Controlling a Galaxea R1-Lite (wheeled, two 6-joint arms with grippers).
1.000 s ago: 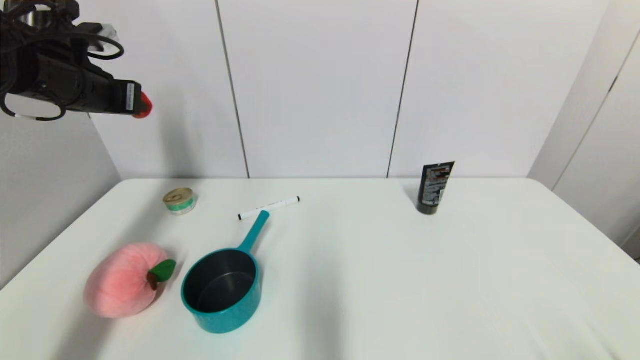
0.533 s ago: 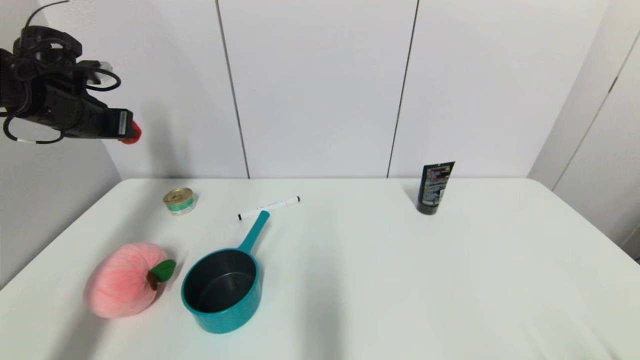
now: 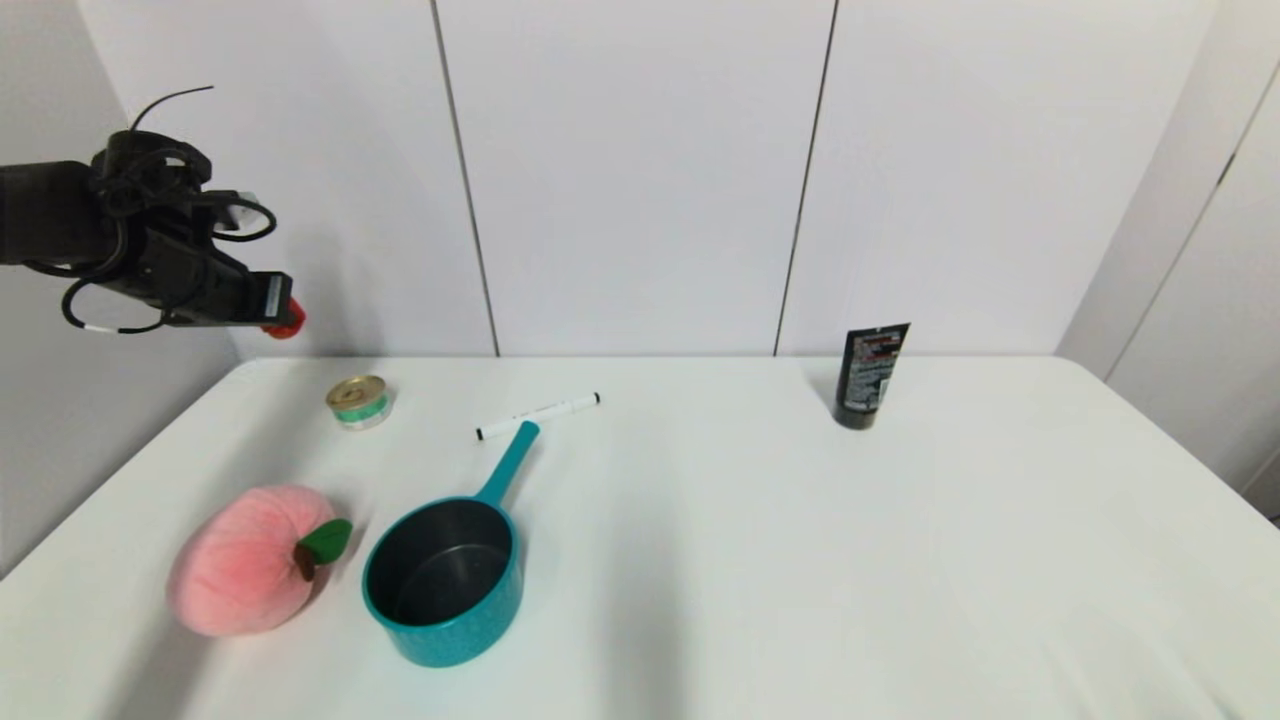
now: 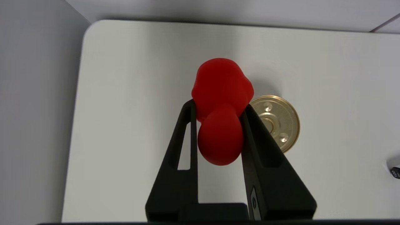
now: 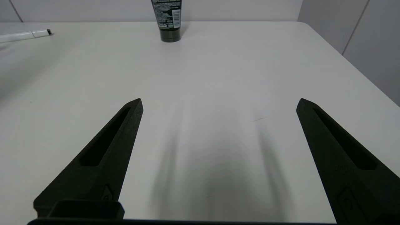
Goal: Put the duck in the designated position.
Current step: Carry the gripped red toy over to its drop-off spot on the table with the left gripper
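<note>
The red duck [image 3: 286, 318] is held clamped between the fingers of the left gripper [image 3: 272, 308], raised in the air above the far left corner of the white table [image 3: 760, 540]. In the left wrist view the duck [image 4: 221, 111] is seen pinched at its middle by the gripper [image 4: 218, 109], with the table's corner below it and a gold-lidded can [image 4: 276, 122] just beside it on the surface. On the table, the can [image 3: 358, 401] is set near the far left, a white marker [image 3: 538, 416] lies just past the handle of a teal pot [image 3: 447, 580], and a pink plush peach [image 3: 250, 560] sits just left of the pot. A black tube [image 3: 872, 376] stands upright toward the far right. The right gripper [image 5: 218, 103] is held low over bare table with its fingers wide apart, the tube [image 5: 168, 18] ahead of it.
</note>
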